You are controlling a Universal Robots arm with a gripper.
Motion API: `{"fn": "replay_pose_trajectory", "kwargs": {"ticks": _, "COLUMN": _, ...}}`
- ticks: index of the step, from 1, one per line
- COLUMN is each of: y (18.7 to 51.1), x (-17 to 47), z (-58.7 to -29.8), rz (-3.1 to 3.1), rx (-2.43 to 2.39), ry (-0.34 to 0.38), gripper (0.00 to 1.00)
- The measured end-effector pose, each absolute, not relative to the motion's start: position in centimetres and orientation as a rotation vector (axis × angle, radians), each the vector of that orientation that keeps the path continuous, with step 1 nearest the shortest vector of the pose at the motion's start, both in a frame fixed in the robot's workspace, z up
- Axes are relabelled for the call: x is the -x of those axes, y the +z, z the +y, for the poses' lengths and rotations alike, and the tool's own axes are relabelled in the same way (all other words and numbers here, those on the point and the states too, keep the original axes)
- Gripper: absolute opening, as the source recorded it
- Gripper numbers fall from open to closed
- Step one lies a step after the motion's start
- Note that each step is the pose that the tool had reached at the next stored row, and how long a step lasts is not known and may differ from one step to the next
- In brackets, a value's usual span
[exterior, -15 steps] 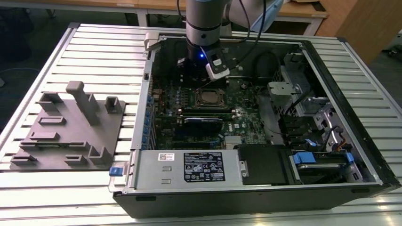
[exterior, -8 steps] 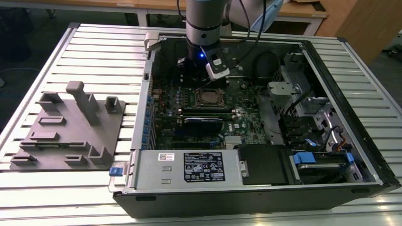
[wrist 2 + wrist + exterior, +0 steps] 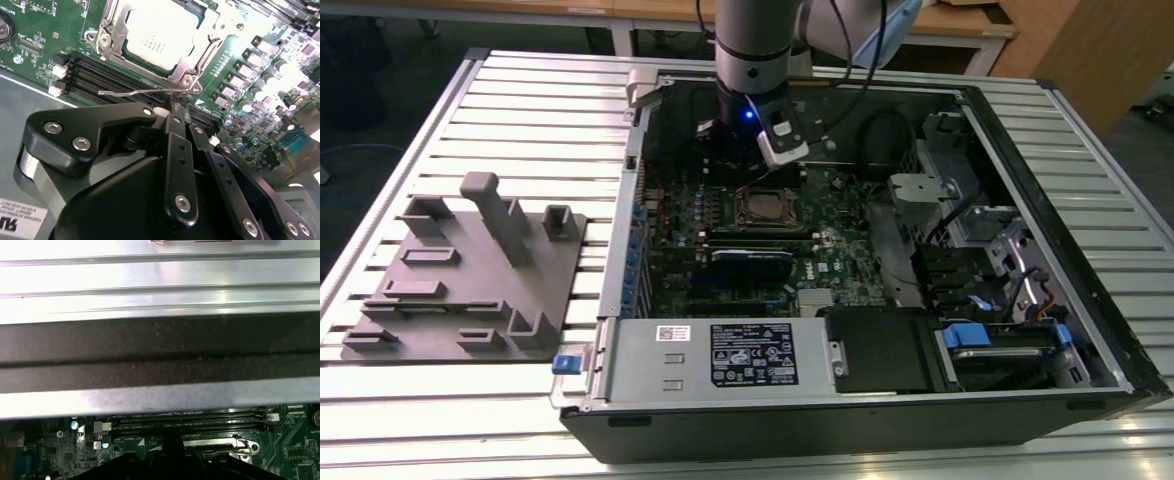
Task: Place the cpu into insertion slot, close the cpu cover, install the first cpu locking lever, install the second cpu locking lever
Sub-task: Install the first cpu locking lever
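A slatted metal bench carries the open computer case. In the second wrist view, the gripper is clenched beside a locking lever; the cpu sits under its cover. A slip could scrape the memory slots.

Slatted metal desk lying under bright light, with wooden furniture standing behind it and dark floor showing alongside.

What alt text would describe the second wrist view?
A black pincer meets a thin metal locking lever beside the cpu, which sits under its silver cpu cover on a green circuit board.
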State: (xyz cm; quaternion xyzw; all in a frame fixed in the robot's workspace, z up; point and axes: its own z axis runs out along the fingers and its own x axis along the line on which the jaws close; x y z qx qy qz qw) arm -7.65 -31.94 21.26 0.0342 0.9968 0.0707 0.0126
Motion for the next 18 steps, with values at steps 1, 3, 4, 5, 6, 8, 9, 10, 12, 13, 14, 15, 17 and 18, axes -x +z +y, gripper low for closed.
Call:
{"fn": "replay_pose_trajectory", "kwargs": {"ticks": 1, "y": 21.34, "x": 7.65, "z": -31.94, "rz": 3.107, "rx": -0.107, "ry": 0.22, "gripper": 0.11}}
{"fn": "replay_pose_trajectory", "kwargs": {"ticks": 3, "y": 21.45, "x": 7.65, "z": -31.94, "rz": 3.107, "rx": -0.106, "ry": 0.221, "gripper": 0.11}}
{"fn": "replay_pose_trajectory", "kwargs": {"ticks": 4, "y": 21.45, "x": 7.65, "z": -31.94, "rz": 3.106, "rx": -0.107, "ry": 0.221, "gripper": 0.11}}
{"fn": "replay_pose_trajectory", "kwargs": {"ticks": 5, "y": 21.45, "x": 7.65, "z": -31.94, "rz": 3.107, "rx": -0.107, "ry": 0.221, "gripper": 0.11}}
{"fn": "replay_pose_trajectory", "kwargs": {"ticks": 6, "y": 21.45, "x": 7.65, "z": -31.95, "rz": 3.107, "rx": -0.107, "ry": 0.221, "gripper": 0.11}}
{"fn": "replay_pose_trajectory", "kwargs": {"ticks": 8, "y": 21.46, "x": 7.65, "z": -31.95, "rz": 3.107, "rx": -0.107, "ry": 0.22, "gripper": 0.11}}
{"fn": "replay_pose_trajectory", "kwargs": {"ticks": 9, "y": 21.46, "x": 7.65, "z": -31.95, "rz": 3.107, "rx": -0.106, "ry": 0.22, "gripper": 0.11}}
{"fn": "replay_pose_trajectory", "kwargs": {"ticks": 10, "y": 21.46, "x": 7.65, "z": -31.95, "rz": 3.107, "rx": -0.107, "ry": 0.22, "gripper": 0.11}}
{"fn": "replay_pose_trajectory", "kwargs": {"ticks": 12, "y": 21.46, "x": 7.65, "z": -32.01, "rz": 3.107, "rx": -0.106, "ry": 0.22, "gripper": 0.11}}
{"fn": "replay_pose_trajectory", "kwargs": {"ticks": 13, "y": 21.46, "x": 7.65, "z": -32.04, "rz": 3.107, "rx": -0.106, "ry": 0.22, "gripper": 0.11}}
{"fn": "replay_pose_trajectory", "kwargs": {"ticks": 14, "y": 21.46, "x": 7.65, "z": -32.05, "rz": 3.107, "rx": -0.107, "ry": 0.22, "gripper": 0.11}}
{"fn": "replay_pose_trajectory", "kwargs": {"ticks": 15, "y": 21.46, "x": 7.63, "z": -32.06, "rz": 3.107, "rx": -0.106, "ry": 0.22, "gripper": 0.11}}
{"fn": "replay_pose_trajectory", "kwargs": {"ticks": 17, "y": 21.46, "x": 7.53, "z": -32.06, "rz": 3.107, "rx": -0.106, "ry": 0.22, "gripper": 0.11}}
{"fn": "replay_pose_trajectory", "kwargs": {"ticks": 18, "y": 21.46, "x": 7.48, "z": -32.06, "rz": 3.107, "rx": -0.106, "ry": 0.22, "gripper": 0.11}}
